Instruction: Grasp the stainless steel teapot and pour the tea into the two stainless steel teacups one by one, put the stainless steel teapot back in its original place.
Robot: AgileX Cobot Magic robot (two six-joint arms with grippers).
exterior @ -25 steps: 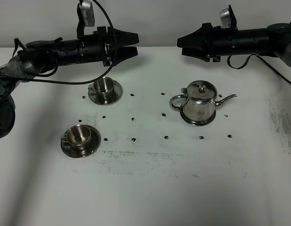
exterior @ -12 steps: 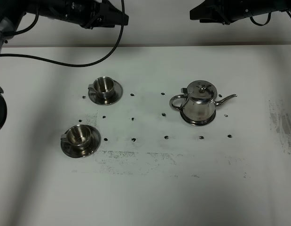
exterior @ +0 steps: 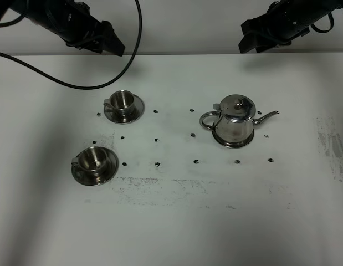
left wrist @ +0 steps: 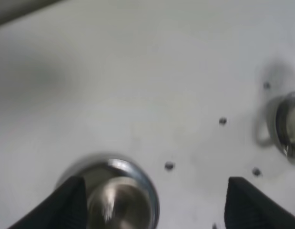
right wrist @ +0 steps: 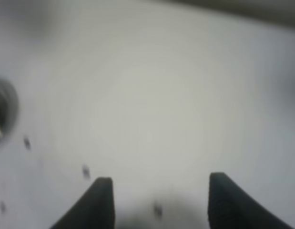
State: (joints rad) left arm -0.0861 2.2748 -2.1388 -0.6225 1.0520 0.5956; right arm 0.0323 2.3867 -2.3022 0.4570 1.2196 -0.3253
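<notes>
Your left gripper (left wrist: pixel 156 206) and right gripper (right wrist: pixel 159 204) up high, jaws of both apart, stainless steel teapot (exterior: pixel 235 123) standing upright.

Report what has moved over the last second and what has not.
Both arms swung up and outward in the high view. The left gripper went toward the upper left and the right gripper toward the upper right, so they stand farther apart. Both are open and neither took hold of anything. The teapot, the far cup and the near cup stayed put.
</notes>
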